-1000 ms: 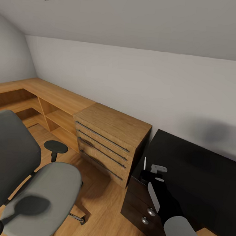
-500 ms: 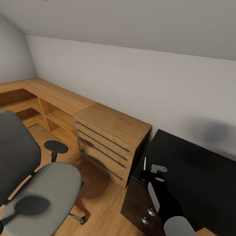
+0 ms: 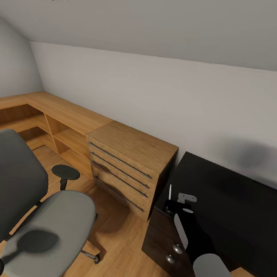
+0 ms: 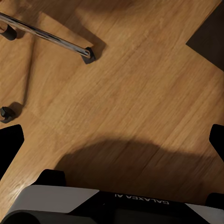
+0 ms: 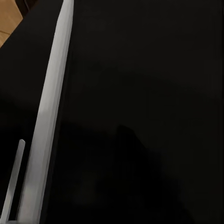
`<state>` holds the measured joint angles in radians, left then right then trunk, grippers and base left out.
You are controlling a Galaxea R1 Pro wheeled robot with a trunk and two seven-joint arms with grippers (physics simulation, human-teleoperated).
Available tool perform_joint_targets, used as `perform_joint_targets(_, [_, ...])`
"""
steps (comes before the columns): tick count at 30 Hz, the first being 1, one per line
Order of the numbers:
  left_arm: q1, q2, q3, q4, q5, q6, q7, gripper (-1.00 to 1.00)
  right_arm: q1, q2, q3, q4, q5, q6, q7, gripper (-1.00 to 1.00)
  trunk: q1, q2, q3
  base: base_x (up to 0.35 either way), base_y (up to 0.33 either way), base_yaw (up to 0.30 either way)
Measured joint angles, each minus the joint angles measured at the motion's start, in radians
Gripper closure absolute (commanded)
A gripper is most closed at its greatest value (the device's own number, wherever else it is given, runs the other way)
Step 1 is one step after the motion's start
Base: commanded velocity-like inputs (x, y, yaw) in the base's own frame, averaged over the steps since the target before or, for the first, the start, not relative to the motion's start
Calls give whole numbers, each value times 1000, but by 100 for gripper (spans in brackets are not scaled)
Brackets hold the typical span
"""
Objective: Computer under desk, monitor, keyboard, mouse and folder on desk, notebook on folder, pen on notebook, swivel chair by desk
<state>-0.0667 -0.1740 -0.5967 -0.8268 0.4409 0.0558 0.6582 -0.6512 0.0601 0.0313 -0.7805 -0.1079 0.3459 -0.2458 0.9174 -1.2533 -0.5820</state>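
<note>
In the head view, the right gripper hangs over the near corner of the black desk, clamped on the pen, which stands upright; the swivel chair sits at the left beside the wooden counter. In the left wrist view, the left gripper is spread wide over the wooden floor, near the chair's chrome legs. In the right wrist view, the pen runs long and pale across the desk's black top.

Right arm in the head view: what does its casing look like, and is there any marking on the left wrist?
The right arm is black with a pale grey oval inlay, a light grey rounded forearm segment, and a small grey bracket near the wrist. The left wrist housing is white over black, with mirrored "GALAXEA AI" lettering.
</note>
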Motion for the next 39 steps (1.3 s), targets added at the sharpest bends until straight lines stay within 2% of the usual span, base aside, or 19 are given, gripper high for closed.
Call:
perform_joint_targets(11, [0,0,0,0,0,0,0,-100,0,2,1,-22,2,52,-3,100,0,0,0,0,0,0])
perform_joint_targets(15, [0,0,-1,0,0,0,0,-100,0,4,2,-41,4,102,-2,100,0,0,0,0,0,0])
perform_joint_targets(29, [0,0,0,0,0,0,0,-100,-1,5,2,-43,4,109,-3,100,0,0,0,0,0,0])
perform_joint_targets(39, [0,0,-2,0,1,0,1,-100,0,6,3,-62,5,158,-8,100,0,0,0,0,0,0])
